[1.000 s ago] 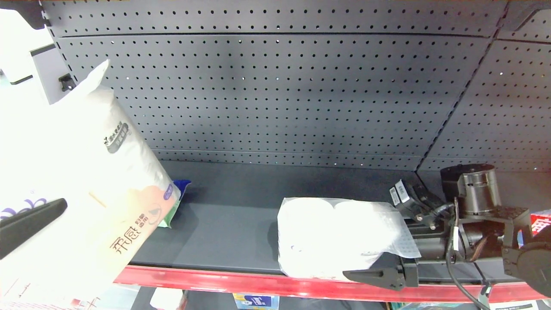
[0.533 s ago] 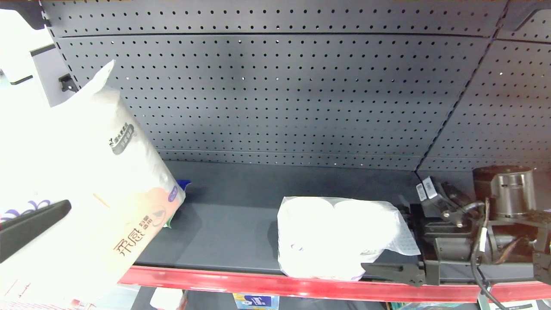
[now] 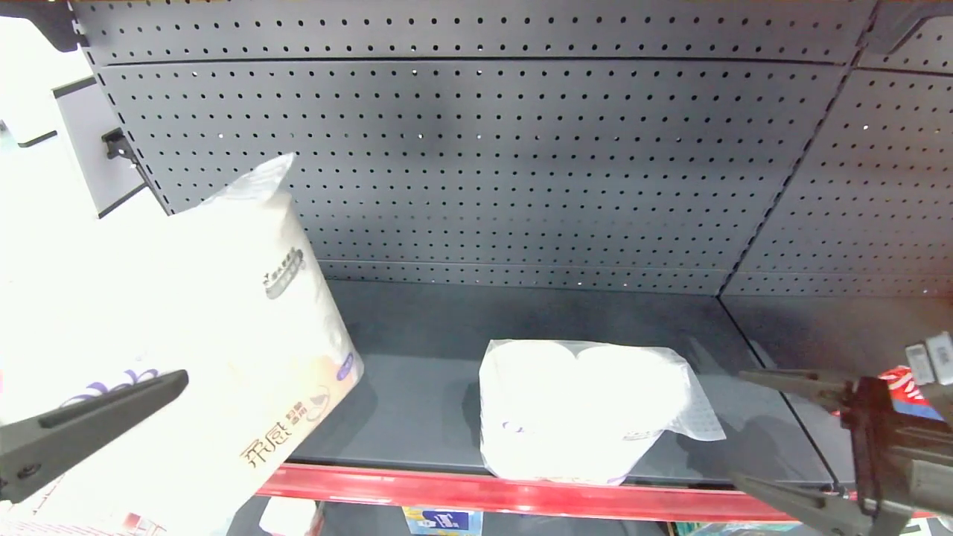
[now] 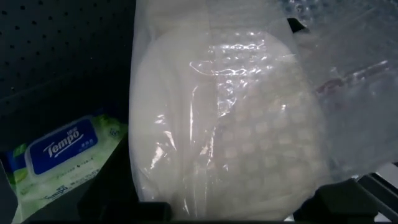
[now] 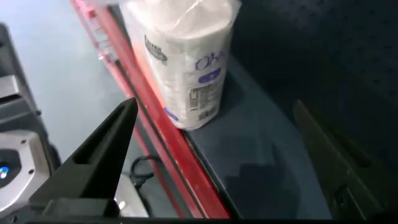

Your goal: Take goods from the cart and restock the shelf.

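**Item 1 — left gripper**. Nearest the camera, at the left front of the shelf. It is clamped across the large white film-wrapped pack of paper rolls. One dark finger lies along the pack's near face, and the other is hidden behind it.

**Item 2 — the large pack itself.** Held tilted, with one lower corner over the front left of the dark grey metal shelf deck. Whether that corner touches the deck cannot be told.
- Handling, as judged: bulky yet light, soft and squashable, wrapped in slick film.
- Hold, as judged: best taken across the firm middle of the rolls. The loose crimped film at the top would likely stretch or slide.

**Item 3 — right gripper**. Low at the right front, jaws spread wide, nothing between them.

**Item 4 — red front lip of the shelf**. It runs along the deck's near edge.

**Item 5 — small white film-wrapped pack of toilet rolls**. It rests on the deck mid-shelf with its near end at the red lip, apart from the right gripper. By the look of it, this one is already stocked.

**Item 6 — green-and-white soft pack of wet wipes with a blue label**. It lies on the deck beside the large pack, farther in.

**Item 7 — dark perforated metal back panel**. It stands behind everything.
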You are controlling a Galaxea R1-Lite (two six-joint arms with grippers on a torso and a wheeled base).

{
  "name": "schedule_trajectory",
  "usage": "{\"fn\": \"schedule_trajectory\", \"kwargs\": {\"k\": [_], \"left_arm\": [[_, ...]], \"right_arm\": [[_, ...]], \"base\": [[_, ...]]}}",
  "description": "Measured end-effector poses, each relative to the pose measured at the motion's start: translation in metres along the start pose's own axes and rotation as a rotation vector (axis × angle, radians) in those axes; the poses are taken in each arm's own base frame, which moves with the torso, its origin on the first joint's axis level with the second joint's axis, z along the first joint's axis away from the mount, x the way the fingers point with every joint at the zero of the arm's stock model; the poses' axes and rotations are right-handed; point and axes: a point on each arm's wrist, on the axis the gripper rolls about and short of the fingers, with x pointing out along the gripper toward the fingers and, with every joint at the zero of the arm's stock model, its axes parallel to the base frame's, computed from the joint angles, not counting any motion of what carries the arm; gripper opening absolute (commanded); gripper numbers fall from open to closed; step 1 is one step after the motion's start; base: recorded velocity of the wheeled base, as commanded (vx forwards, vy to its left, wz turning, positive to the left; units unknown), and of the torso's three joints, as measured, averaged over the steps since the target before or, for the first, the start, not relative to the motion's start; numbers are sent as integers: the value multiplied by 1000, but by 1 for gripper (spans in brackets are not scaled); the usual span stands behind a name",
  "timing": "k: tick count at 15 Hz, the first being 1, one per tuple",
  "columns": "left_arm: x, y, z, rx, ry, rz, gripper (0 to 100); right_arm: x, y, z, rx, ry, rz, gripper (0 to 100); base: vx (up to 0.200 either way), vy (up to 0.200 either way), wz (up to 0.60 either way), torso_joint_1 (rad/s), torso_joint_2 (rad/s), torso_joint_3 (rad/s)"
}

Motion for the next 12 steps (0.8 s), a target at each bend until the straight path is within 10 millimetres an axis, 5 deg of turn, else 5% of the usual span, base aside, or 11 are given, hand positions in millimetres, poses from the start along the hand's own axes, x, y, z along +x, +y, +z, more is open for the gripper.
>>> {"fn": "schedule_trajectory", "kwargs": {"k": [5,12], "left_arm": [[35,7,7,68,62,-143,0],[120,30,29,175,36,-304,0]], "right_arm": [[-58,51,10,34,-173,-290,100],[-93,116,-30,216,-242,-544,100]], "base": [[0,0,0,0,0,0],[0,0,0,0,0,0]]}}
